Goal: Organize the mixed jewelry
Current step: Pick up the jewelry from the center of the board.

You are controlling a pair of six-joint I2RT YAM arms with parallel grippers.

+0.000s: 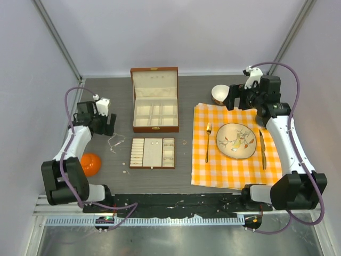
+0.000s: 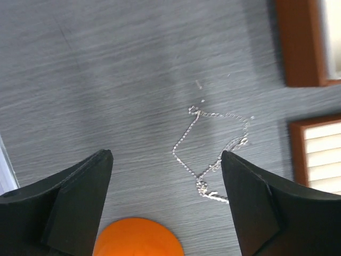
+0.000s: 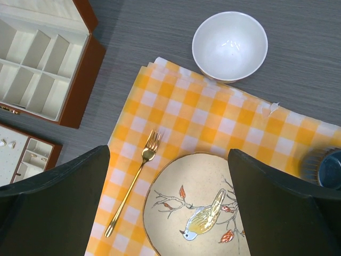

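A: Silvery and hair-thin, a chain necklace [image 2: 237, 143], lying in a loose, kinked loop on the grey table [image 2: 106, 80]. Right of centre in the left wrist view. Bunched a little at two spots.

B: Place in the top view?

A: Left of centre, between the arm there and the flat tray.

B: Other pieces?

A: Two or three pale bits [image 1: 123, 163] on bare table, just off the tray's lower left corner in the top view. One small ring [image 1: 184, 142] just past the tray's right edge. Too tiny to tell more.

B: Claws?

A: Spread wide and gripping nothing, the left gripper [image 2: 165, 157], hanging over the chain, with the chain close beside the finger at frame right. Likewise spread wide and gripping nothing, the right gripper [image 3: 168, 152], above the yellow checked cloth [image 3: 186, 101] and a bird-painted plate [image 3: 181, 181].

B: Containers?

A: Upper centre of the top view, a brown wooden box [image 1: 154, 128], lid up, cream-lined, split into compartments. Just below it, the cream-lined tray [image 1: 153, 167]: ridged rolls along its left part, a few pale specks on the middle panel and in the small compartments at its right. At the cloth's top edge, a white bowl [image 3: 229, 45]. Lower left of the top view, an orange bowl [image 1: 90, 162], apparently mouth down.
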